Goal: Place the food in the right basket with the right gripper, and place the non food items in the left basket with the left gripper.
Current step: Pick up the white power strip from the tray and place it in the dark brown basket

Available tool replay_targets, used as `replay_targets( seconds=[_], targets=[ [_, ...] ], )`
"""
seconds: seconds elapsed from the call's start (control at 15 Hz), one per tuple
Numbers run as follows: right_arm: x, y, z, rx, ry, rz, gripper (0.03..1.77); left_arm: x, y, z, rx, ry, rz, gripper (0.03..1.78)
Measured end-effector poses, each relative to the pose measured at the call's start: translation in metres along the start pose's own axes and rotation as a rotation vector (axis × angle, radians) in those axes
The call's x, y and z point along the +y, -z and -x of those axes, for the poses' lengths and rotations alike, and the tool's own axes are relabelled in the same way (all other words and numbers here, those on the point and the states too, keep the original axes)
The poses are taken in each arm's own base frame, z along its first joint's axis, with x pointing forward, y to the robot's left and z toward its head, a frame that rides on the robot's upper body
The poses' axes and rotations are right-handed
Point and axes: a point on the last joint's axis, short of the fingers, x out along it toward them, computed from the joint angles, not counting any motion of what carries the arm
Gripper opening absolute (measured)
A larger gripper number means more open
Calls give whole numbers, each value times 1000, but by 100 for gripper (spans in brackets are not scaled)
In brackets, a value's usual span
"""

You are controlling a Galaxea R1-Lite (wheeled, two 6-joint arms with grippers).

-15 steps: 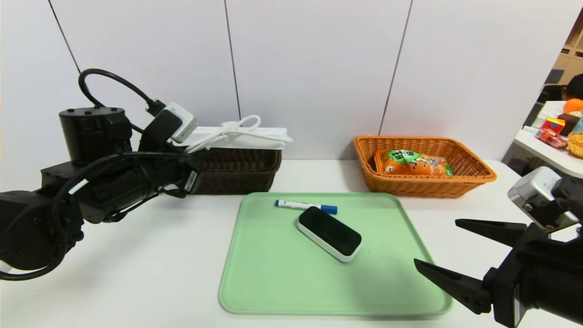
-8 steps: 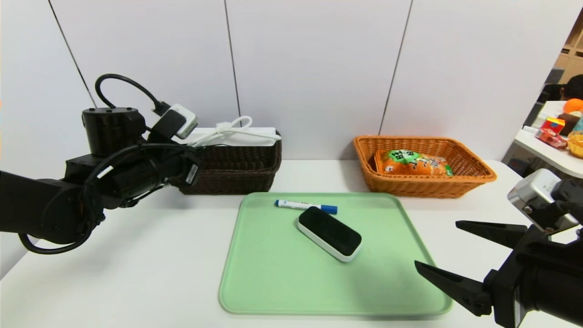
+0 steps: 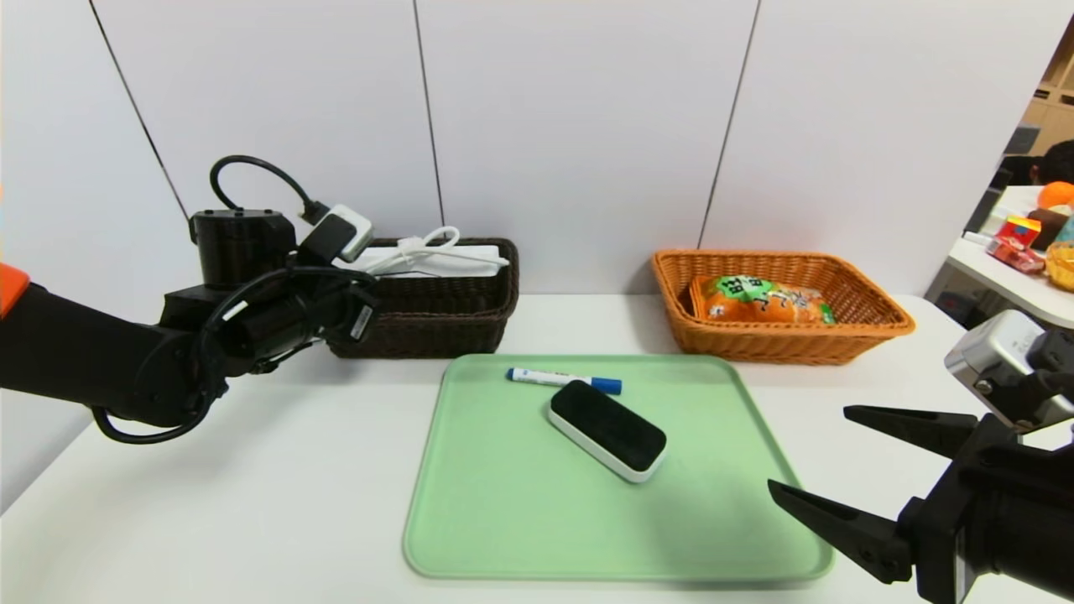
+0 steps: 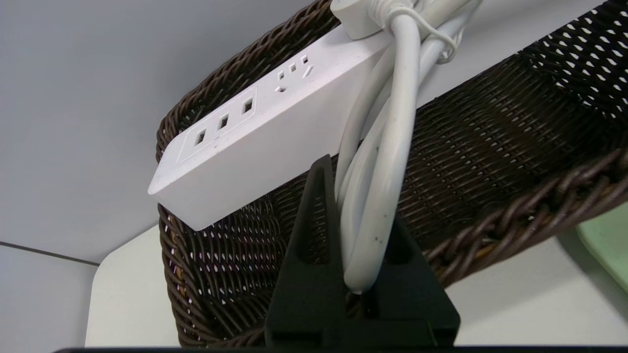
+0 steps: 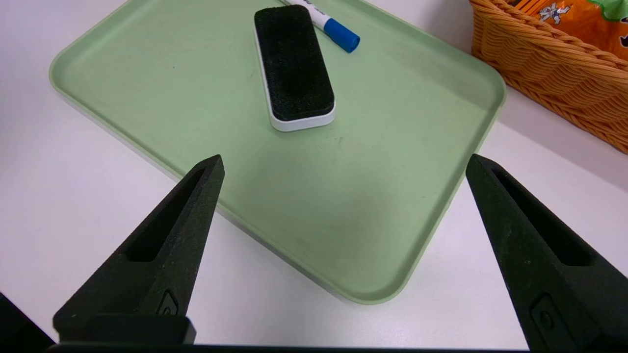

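The white power strip hangs tilted, at the rim of the dark brown left basket. My left gripper is at that basket's left end, shut on the strip's coiled white cord. On the green tray lie the black-topped eraser and the blue-capped marker. The orange snack bag lies in the orange-tan right basket. My right gripper hovers open over the tray's near right corner, holding nothing.
The green tray lies mid-table in front of both baskets. White wall panels stand close behind the baskets. A side table with colourful items stands at the far right.
My left arm has moved toward the dark basket and lowered the power strip from above the rim down to it. My right gripper has hardly moved.
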Motion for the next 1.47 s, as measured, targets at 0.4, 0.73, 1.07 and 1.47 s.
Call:
replay_targets(
  seconds=[0.4, 0.73, 1.07, 1.47],
  targets=[
    [0, 0, 1, -3, 1, -1, 170, 6, -1, -18, 101, 40, -5, 15],
    [0, -1, 2, -9, 1, -1, 170, 14, -15, -19, 222, 92, -7, 15],
    [0, 1, 3, -7, -1, 0, 170, 23, -24, -15, 319, 116, -5, 15],
    [0, 3, 4, -4, -2, -1, 170, 29, -33, -17, 364, 135, -7, 15]
  ],
)
